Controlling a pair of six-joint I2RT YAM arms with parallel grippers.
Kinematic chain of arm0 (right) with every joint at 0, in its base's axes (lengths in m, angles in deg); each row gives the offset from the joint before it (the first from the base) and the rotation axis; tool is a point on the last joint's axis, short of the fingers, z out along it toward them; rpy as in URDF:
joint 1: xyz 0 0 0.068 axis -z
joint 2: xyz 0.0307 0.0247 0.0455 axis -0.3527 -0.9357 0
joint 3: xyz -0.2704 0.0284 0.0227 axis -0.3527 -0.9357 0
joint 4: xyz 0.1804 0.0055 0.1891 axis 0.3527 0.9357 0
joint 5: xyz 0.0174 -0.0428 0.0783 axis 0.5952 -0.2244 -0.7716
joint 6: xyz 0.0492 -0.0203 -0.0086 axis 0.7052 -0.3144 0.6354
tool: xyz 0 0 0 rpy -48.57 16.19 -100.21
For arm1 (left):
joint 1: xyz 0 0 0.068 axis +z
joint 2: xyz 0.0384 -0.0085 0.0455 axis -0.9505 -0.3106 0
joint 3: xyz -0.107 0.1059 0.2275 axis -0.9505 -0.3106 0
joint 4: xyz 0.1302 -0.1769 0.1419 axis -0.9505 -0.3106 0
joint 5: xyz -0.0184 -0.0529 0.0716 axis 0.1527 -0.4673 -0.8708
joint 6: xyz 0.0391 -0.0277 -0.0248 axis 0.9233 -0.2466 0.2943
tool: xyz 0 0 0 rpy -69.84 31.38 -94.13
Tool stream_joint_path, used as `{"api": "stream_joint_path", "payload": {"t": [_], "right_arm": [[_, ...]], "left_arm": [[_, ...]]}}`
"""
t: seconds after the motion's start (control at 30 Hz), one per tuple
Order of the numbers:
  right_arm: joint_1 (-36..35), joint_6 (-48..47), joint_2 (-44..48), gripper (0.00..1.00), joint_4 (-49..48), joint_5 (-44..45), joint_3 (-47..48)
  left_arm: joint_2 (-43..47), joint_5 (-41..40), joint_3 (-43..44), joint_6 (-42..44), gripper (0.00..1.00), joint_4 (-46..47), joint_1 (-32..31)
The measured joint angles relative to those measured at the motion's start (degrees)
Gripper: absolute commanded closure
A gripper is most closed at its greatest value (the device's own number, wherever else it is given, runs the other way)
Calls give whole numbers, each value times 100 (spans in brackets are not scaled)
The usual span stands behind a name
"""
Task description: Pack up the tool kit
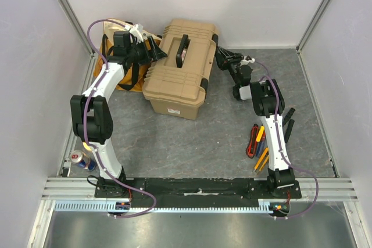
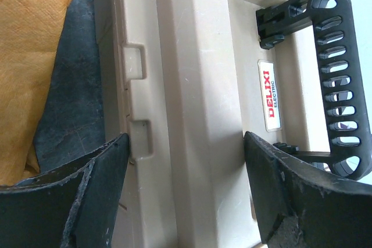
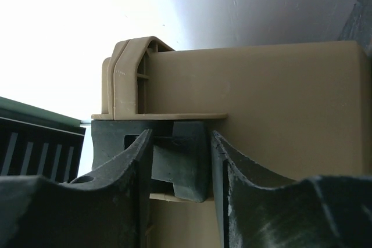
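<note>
Straddling toolbox [image 1: 174, 82] lid edge, upper centre of top view: left gripper [image 2: 186, 143], jaws wide, holding nothing | right gripper [image 3: 180, 140]: fingers flank black latch [image 3: 181, 169] closely, grip unclear

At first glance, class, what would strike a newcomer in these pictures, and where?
The big tan toolbox, lid shut, sits mid-table at the back, the left gripper at its left side and the right gripper flanking its black latch. Red and yellow hand tools lie loose by the right arm's base.
</note>
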Motion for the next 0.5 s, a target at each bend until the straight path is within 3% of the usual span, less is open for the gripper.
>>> {"api": "stream_joint_path", "payload": {"t": [0.23,0.5], "right_arm": [[17,-37,98,71,-129,170,-269],[109,-662,658,71,0,79,-822]], "left_arm": [[0,-9,-4,11,18,2,0],[13,-68,-4,9,19,-28,-7]]}}
